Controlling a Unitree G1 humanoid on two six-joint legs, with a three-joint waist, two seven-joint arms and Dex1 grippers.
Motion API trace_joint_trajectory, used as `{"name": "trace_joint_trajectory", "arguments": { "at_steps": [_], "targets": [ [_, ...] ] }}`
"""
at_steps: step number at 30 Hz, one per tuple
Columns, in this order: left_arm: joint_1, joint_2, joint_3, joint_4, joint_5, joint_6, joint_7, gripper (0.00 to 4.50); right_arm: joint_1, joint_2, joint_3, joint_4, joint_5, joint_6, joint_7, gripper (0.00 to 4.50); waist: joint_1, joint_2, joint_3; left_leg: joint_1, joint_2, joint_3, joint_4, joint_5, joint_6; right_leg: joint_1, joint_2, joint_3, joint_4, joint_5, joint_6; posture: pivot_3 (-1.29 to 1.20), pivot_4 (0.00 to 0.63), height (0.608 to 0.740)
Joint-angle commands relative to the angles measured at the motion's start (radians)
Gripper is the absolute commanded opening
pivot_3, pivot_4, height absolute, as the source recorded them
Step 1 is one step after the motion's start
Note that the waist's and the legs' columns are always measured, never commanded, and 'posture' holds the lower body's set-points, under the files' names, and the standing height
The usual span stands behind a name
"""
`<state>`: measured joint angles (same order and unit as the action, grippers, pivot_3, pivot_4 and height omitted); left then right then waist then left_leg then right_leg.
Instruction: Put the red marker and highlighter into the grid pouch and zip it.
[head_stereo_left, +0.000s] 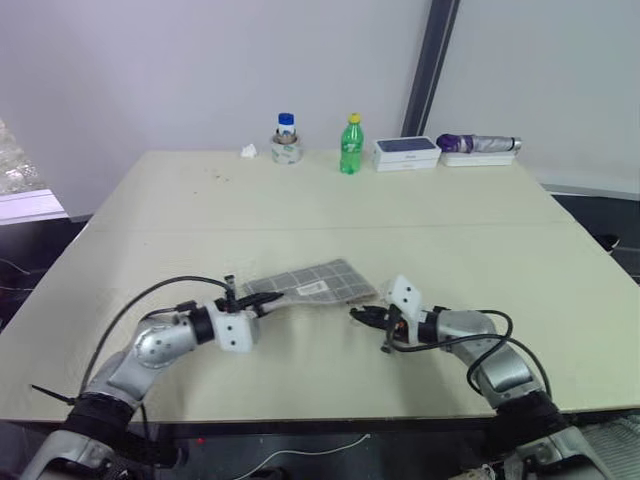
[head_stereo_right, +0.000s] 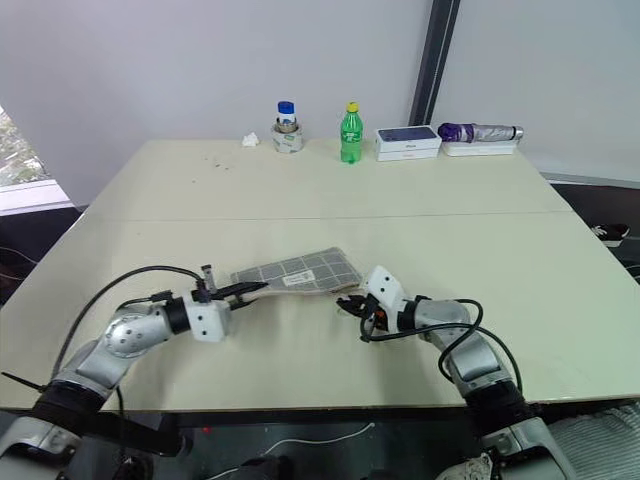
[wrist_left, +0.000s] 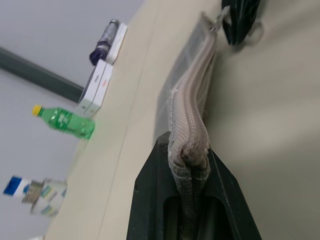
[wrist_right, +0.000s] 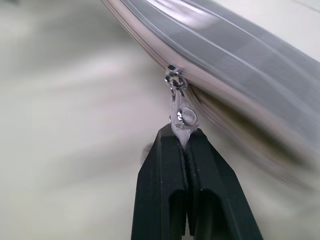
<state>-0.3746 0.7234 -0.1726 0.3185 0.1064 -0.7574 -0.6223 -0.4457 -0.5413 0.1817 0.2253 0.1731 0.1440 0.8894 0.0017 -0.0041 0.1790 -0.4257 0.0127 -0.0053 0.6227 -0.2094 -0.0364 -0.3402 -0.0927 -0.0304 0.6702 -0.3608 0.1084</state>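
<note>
The grid pouch, grey with white lines and a small white label, lies at the middle of the table, lifted slightly at both ends. My left gripper is shut on the fabric of its left end. My right gripper is shut on the metal zipper pull at the pouch's right end; the head view shows this gripper just right of the pouch. In the left wrist view the zip band looks closed along its length. The red marker and the highlighter are hidden.
Along the table's far edge stand a tape roll with a blue-capped jar, a green bottle, a white box and a purple folded umbrella. A small white scrap lies beside the roll.
</note>
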Motion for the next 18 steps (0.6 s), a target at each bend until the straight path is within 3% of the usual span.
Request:
{"name": "trace_joint_trajectory", "arguments": {
  "at_steps": [1,4,6,9,15,16,18],
  "targets": [
    [0.002,0.041,0.073,0.060,-0.078,-0.013,-0.024,0.00,-0.041,-0.050,-0.067,0.078,-0.022,-0.065,-0.001,0.04,0.001,0.000,0.000,0.000,0.000,0.000,0.000,0.000,0.000,0.000,0.000,0.000,0.000,0.000,0.000,0.00,0.150,0.740],
    [0.004,0.050,0.084,0.118,-0.088,-0.020,-0.025,0.00,-0.061,-0.068,-0.078,0.116,-0.028,-0.106,0.001,0.04,0.001,0.000,0.000,0.000,0.000,0.000,0.000,0.000,0.000,0.000,0.000,0.000,0.000,0.000,0.000,0.00,0.150,0.740],
    [0.040,0.032,0.078,0.062,-0.247,0.158,-0.132,0.00,-0.059,-0.058,-0.077,0.100,-0.002,-0.102,0.025,0.04,0.000,0.000,0.000,0.000,0.000,0.001,0.000,0.000,0.000,0.000,0.000,0.000,0.000,0.000,0.000,0.00,0.150,0.740],
    [0.082,0.018,0.093,-0.016,-0.321,0.268,-0.160,1.06,-0.055,-0.042,-0.079,0.080,0.029,-0.089,0.050,0.91,-0.005,0.000,0.000,0.000,0.002,0.001,0.000,0.000,0.000,0.000,0.000,0.000,0.000,0.000,0.000,0.00,0.150,0.740],
    [0.231,0.024,0.183,-0.241,-0.515,0.523,-0.217,4.20,-0.045,-0.061,-0.126,0.069,0.050,-0.111,0.107,4.06,-0.016,0.000,0.000,0.000,0.002,-0.001,0.000,0.000,0.000,0.000,-0.001,0.000,0.000,0.000,0.000,0.00,0.150,0.740],
    [0.278,0.046,0.202,-0.305,-0.577,0.601,-0.247,4.50,-0.042,-0.074,-0.140,0.074,0.056,-0.120,0.123,4.45,-0.016,0.000,0.000,0.000,0.003,-0.001,0.000,0.000,0.000,0.000,-0.001,0.001,0.000,0.000,0.000,0.00,0.150,0.740],
    [0.355,0.063,0.264,-0.393,-0.648,0.690,-0.252,4.50,-0.033,-0.097,-0.166,0.072,0.076,-0.122,0.152,4.45,-0.017,0.001,0.000,0.000,0.003,-0.001,-0.002,0.000,0.000,0.000,-0.001,0.001,-0.001,0.000,0.000,0.00,0.150,0.740]
  ]
}}
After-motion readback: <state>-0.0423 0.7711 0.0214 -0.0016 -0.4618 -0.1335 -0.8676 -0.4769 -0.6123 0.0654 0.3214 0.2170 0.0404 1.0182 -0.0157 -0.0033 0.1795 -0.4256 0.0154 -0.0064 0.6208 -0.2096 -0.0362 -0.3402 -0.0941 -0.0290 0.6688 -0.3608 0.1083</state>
